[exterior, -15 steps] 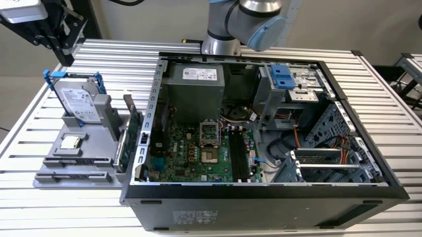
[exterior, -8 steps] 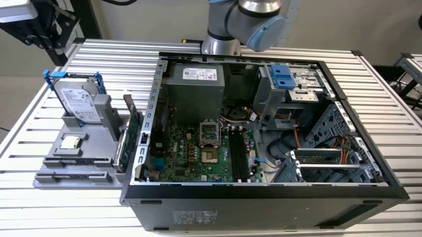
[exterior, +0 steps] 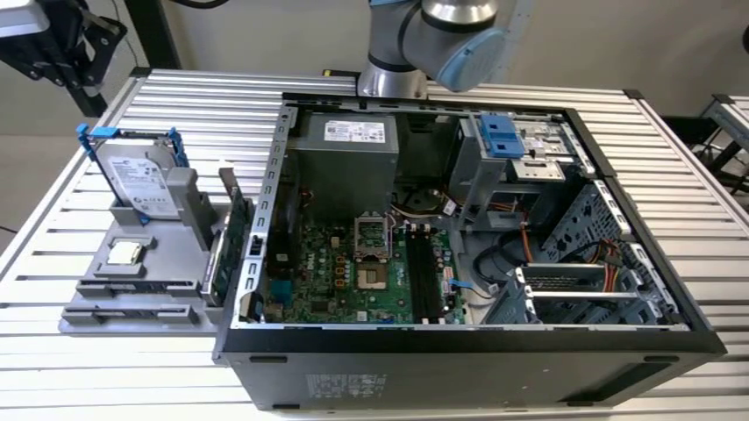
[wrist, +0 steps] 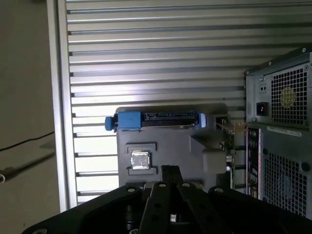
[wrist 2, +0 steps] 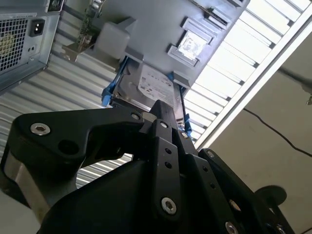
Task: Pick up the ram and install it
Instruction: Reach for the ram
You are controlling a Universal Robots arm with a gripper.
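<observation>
The ram point(exterior: 136, 287) looks like a long, thin, dark stick lying in a groove near the front edge of the grey parts holder point(exterior: 175, 316), on the exterior view's left. The open computer case point(exterior: 468, 342) stands beside the holder, with the green motherboard point(exterior: 351, 281) and its black memory slots point(exterior: 424, 276) showing inside. The black body of my gripper point(wrist: 165, 204) hangs high above the holder point(wrist: 209, 151) and touches nothing. It appears again in the second wrist view point(wrist 2: 165, 161). The arm point(exterior: 433, 44) rises behind the case.
In the holder stand a silver hard drive in a blue frame point(exterior: 135, 180), a square processor chip point(exterior: 124, 253) and a green expansion card with a metal bracket point(exterior: 231, 232). The slatted metal table point(exterior: 199, 105) ends close to the holder. Camera gear point(exterior: 59, 44) hangs at the far corner.
</observation>
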